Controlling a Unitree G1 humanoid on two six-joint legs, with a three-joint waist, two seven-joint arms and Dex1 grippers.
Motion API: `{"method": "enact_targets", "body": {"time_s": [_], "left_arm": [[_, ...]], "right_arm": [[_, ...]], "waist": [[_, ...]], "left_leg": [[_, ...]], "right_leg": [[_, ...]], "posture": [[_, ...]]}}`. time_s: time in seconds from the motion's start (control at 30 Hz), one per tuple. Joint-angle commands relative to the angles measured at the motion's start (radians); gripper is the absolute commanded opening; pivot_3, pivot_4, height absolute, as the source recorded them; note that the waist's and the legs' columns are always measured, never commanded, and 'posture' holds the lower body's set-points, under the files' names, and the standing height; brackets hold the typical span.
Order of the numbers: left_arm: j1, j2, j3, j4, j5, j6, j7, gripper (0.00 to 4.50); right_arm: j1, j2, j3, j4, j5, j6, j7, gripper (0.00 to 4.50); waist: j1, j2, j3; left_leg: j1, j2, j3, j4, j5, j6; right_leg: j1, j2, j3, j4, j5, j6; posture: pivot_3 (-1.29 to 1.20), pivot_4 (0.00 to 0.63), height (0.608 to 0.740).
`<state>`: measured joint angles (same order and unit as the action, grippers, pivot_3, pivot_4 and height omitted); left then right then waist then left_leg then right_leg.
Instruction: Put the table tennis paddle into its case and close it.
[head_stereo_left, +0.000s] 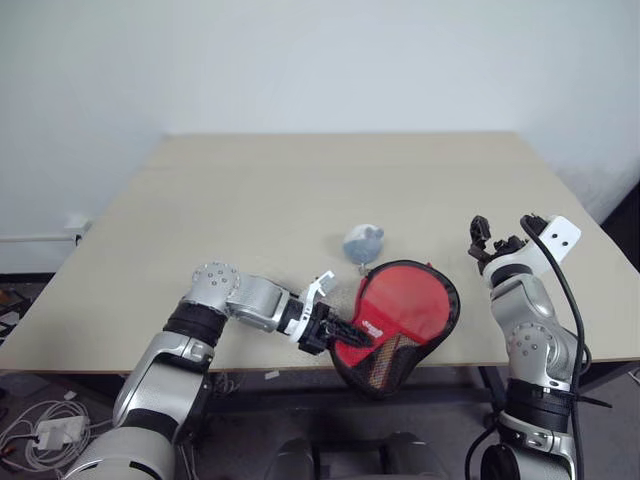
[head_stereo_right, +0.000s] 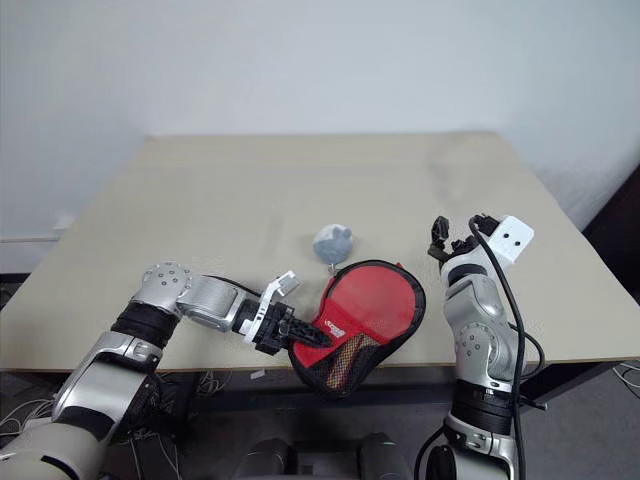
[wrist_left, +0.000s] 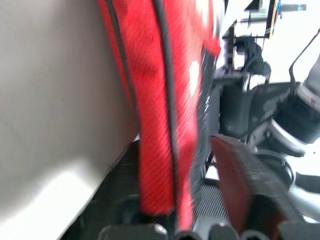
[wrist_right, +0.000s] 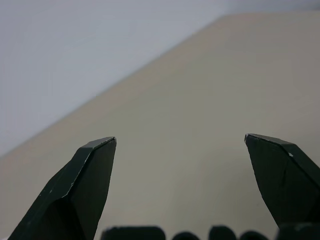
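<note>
Case (head_stereo_left: 405, 318) lies at the tabletop (head_stereo_left: 300, 200) edge against the left gripper (head_stereo_left: 345, 330), whose grip I cannot tell; right gripper (wrist_right: 180, 150) gapes wide, empty.

The case (head_stereo_left: 405, 310) is seen as woven red cloth, edged in black, with a mesh panel. A matt, smooth beige surface (head_stereo_left: 300, 190) is shown. A soft grey-blue plush toy (head_stereo_left: 363, 241) looks fuzzy.

grey-blue plush toy (head_stereo_left: 363, 241) — beige table (head_stereo_left: 250, 200)
</note>
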<state>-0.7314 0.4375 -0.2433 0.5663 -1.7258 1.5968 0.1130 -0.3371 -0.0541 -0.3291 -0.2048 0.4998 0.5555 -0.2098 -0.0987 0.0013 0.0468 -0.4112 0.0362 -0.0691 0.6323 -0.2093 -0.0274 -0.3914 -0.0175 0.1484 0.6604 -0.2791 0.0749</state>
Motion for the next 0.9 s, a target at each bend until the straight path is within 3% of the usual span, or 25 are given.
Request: {"method": "enact_targets", "body": {"time_s": [0.03,0.13,0.27,0.37,0.57,0.67,0.9], "left_arm": [[-0.02,-0.011,0.059,-0.042,0.02,0.008,-0.005,3.61],[-0.016,-0.02,0.09,-0.062,0.047,0.012,-0.017,4.47],[-0.037,0.035,0.048,-0.077,0.08,0.018,-0.091,4.47],[-0.054,0.101,-0.008,-0.157,0.318,-0.016,-0.215,4.47],[-0.14,0.181,-0.204,-0.255,0.789,-0.471,-0.754,4.47],[-0.137,0.156,-0.248,-0.298,0.952,-0.683,-0.935,4.47],[-0.101,-0.021,-0.27,-0.369,1.092,-0.772,-1.047,4.47]], "right_arm": [[-0.026,-0.005,0.008,-0.02,-0.009,-0.016,0.01,4.5],[-0.025,-0.002,0.009,-0.021,-0.009,-0.017,0.011,4.5],[-0.025,-0.001,0.006,-0.03,-0.006,-0.012,0.011,4.5],[-0.025,-0.003,0.002,-0.045,0.034,0.008,0.038,4.5],[-0.029,-0.052,0.046,-0.1,0.065,0.072,0.117,4.5],[-0.049,-0.095,0.065,-0.094,0.073,0.119,0.152,4.5],[-0.156,-0.196,0.109,0.039,0.061,0.232,0.243,4.5]], "waist": [[0.0,0.0,0.0],[0.0,0.0,0.0],[-0.001,0.0,0.0],[-0.003,0.0,0.0],[-0.003,0.0,0.0],[-0.001,0.0,0.0],[0.0,0.0,0.0]], "left_leg": [[0.0,0.0,0.0,0.0,0.0,0.0],[0.0,0.0,0.0,0.0,0.0,0.0],[0.0,0.0,0.0,-0.001,0.0,0.0],[0.0,0.0,0.0,-0.001,0.0,-0.001],[0.001,0.0,0.0,-0.004,0.003,-0.004],[0.0,0.0,0.001,-0.005,0.003,-0.004],[-0.001,0.0,0.001,-0.004,0.003,-0.003]], "right_leg": [[0.0,0.0,0.0,0.0,0.0,0.0],[0.0,0.0,0.0,0.0,0.0,0.0],[0.0,0.0,0.0,0.0,0.0,0.0],[-0.001,0.0,0.0,0.0,0.0,0.0],[-0.001,0.0,0.0,0.0,0.001,-0.002],[-0.001,0.0,0.0,-0.002,0.001,-0.002],[-0.001,0.0,0.0,-0.002,0.001,-0.001]], "posture": [[0.0,0.0,0.74],[0.0,0.0,0.74],[0.0,0.0,0.74],[0.0,0.0,0.74],[0.0,0.0,0.74],[0.0,0.0,0.74],[0.0,0.0,0.74]]}}
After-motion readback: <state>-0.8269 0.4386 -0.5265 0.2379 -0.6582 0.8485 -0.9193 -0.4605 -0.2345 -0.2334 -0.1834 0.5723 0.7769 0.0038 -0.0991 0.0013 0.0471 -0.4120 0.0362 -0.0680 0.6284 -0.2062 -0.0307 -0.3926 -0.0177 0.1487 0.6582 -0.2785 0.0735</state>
